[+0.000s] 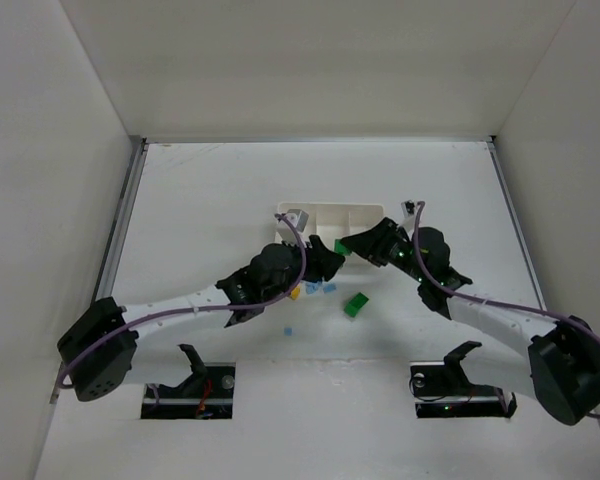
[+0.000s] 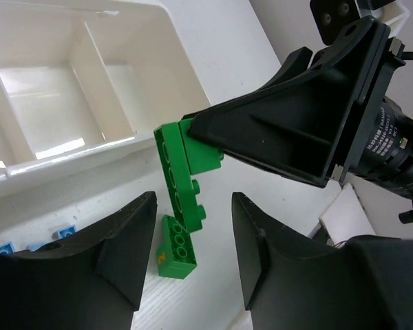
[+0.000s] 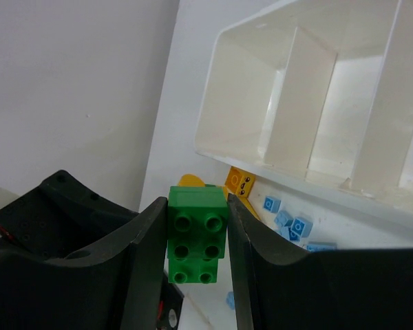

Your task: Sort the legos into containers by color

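Clamping green brick [image 3: 197, 251] in right gripper [image 3: 197, 223], white tray [image 3: 224, 117] lying just ahead; closing left gripper [image 2: 193, 223] astride it, untouching, second green brick [image 2: 177, 256] lying below.

both arms reach inward; right pincer [image 3: 196, 206] clamps a green brick [image 2: 182, 172], left pincer [image 2: 193, 206] closes astride it.

Loose legos [image 1: 356, 305] lie on the table [image 1: 200, 200] just in front of the tray [image 1: 330, 218].
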